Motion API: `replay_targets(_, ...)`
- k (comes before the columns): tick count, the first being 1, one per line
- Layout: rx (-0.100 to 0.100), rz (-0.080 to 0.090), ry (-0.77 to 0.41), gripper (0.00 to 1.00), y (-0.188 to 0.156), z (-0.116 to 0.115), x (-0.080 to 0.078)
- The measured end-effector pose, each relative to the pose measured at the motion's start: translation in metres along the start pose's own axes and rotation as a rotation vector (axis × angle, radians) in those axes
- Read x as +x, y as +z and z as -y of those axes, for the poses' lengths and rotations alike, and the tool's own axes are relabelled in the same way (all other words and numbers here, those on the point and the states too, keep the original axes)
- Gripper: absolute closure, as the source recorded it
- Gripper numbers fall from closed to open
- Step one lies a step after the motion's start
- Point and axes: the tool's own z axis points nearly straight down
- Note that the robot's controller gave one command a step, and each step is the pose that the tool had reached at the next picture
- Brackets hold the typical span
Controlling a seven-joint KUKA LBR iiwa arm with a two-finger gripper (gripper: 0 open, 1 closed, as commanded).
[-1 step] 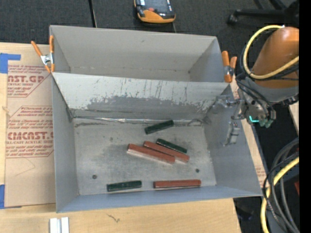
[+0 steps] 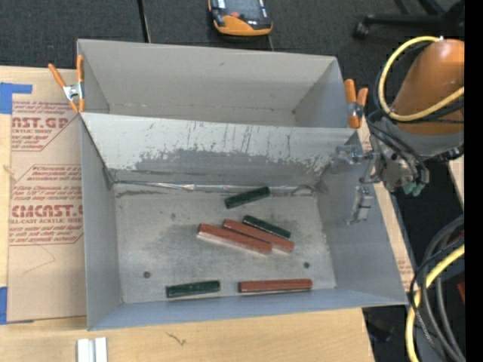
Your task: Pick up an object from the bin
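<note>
- Six slim bars, reddish-brown and dark green, lie scattered on the floor of the grey metal bin.
- Whether the tool, hanging above the right wall, is released or clenched cannot be told.
- The lone reddish-brown bar, near right, is probably best gripped across its narrow width.

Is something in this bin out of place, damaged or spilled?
Nothing looks spilled or broken. The bin's back wall is scratched and worn. In the middle, two red-brown bars and a dark green bar lie bunched side by side.
</note>
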Motion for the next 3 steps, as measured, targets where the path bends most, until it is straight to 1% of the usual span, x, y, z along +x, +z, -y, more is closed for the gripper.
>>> replay_targets(1,-0.001,0.003,0.031,0.0,0.078,-0.053,0.024)
replay_targets(2,-0.002,-0.004,-0.068,0.0,0.078,-0.078,0.012)
replay_targets(3,-0.002,0.0,0.002,0.0,0.087,-0.14,0.017)
